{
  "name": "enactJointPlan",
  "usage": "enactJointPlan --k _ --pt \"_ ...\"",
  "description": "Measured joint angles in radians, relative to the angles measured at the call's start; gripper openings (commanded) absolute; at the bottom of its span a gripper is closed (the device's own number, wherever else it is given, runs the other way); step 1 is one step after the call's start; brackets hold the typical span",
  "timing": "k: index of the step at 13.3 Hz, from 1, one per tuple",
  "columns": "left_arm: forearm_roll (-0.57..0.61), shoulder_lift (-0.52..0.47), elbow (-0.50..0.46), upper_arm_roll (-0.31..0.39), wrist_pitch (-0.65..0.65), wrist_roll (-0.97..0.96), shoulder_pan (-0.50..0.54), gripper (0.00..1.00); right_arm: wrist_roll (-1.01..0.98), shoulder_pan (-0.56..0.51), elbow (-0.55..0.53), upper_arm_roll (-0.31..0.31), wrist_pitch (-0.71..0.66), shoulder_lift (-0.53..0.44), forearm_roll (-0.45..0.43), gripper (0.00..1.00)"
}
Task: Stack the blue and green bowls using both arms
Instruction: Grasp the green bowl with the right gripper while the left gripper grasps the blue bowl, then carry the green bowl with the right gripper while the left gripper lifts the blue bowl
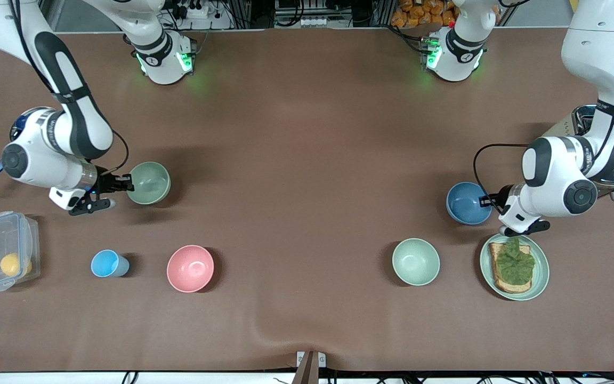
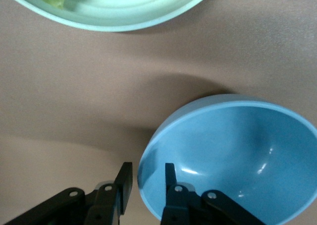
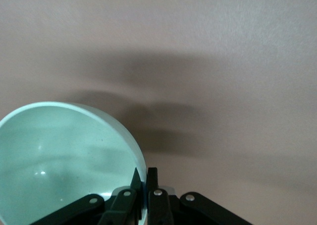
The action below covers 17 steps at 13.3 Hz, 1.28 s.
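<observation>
My right gripper (image 3: 142, 178) is pinched shut on the green bowl's (image 1: 149, 183) rim, near the table's (image 1: 307, 160) right-arm end. My left gripper (image 2: 148, 178) straddles the blue bowl's (image 1: 468, 203) rim, jaws narrow but one finger apart from it, near the left-arm end. I read no writing.

Along my table's near edge I see a clear lidded box (image 1: 4, 249) holding something yellow, a light-blue cup (image 1: 107, 263), a pink bowl (image 1: 190, 268), a mint-green bowl (image 1: 415, 261) and a mint-green plate (image 1: 541, 274) with topped toast (image 1: 510, 266).
</observation>
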Motion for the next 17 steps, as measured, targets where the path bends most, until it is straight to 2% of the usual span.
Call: enactJointPlan --k 3,4,8,11,17 --pt "0.0 0.0 0.001 0.0 0.001 0.0 0.0 0.04 0.073 0.039 0.046 0.011 -0.055 -0.013 0.067 0.0" --pt "0.0 0.0 0.001 0.0 0.001 0.0 0.0 0.01 0.101 0.062 0.047 0.011 -0.059 -0.017 0.087 0.0" --pt "0.0 -0.002 0.008 -0.003 -0.002 0.005 0.0 0.0 0.365 0.215 0.049 0.016 -0.065 -0.048 0.104 0.0" --pt "0.0 -0.003 0.019 -0.003 -0.001 0.005 0.001 0.0 0.551 0.36 0.052 0.019 -0.055 -0.068 0.164 0.0" --pt "0.0 -0.009 0.13 -0.005 -0.079 0.005 0.029 0.0 0.915 0.597 0.05 0.019 0.067 -0.068 0.173 0.0"
